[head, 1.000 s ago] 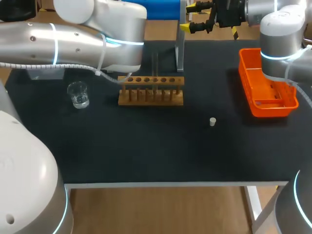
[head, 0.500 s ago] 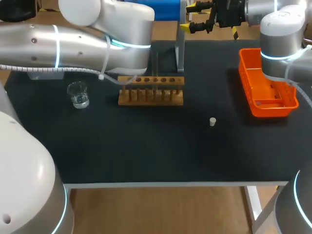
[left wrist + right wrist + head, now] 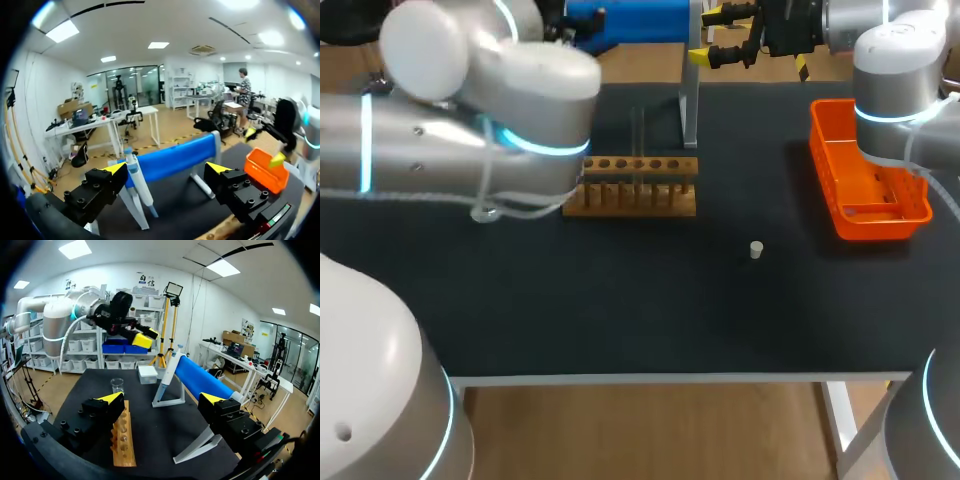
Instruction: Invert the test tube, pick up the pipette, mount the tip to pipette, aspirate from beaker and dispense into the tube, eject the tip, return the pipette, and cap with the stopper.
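Observation:
A clear test tube (image 3: pixel 640 135) stands upright in the wooden rack (image 3: pixel 630 190), with the small white stopper (image 3: pixel 756 249) on the mat to its right. The pipette (image 3: pixel 134 172) hangs on its white stand just ahead of my left gripper (image 3: pixel 167 170), which is open and empty. Across the table, my right gripper (image 3: pixel 161 399) is open and empty too, high over the back edge (image 3: pixel 710 36). It looks over the rack (image 3: pixel 122 440), the beaker (image 3: pixel 117 385), the pipette (image 3: pixel 168 372) and my left gripper (image 3: pixel 146 337). In the head view my left arm hides the beaker.
An orange tray (image 3: pixel 865 170) sits at the right of the black table. A white box (image 3: pixel 148 374) stands near the beaker, a blue roll (image 3: pixel 202 380) lies along the back edge, and a second white stand (image 3: pixel 195 447) is near my right gripper.
My left arm has swung up and back from the rack, now covering the beaker in the head view. The test tube stays upright in the rack. The right arm has not moved.

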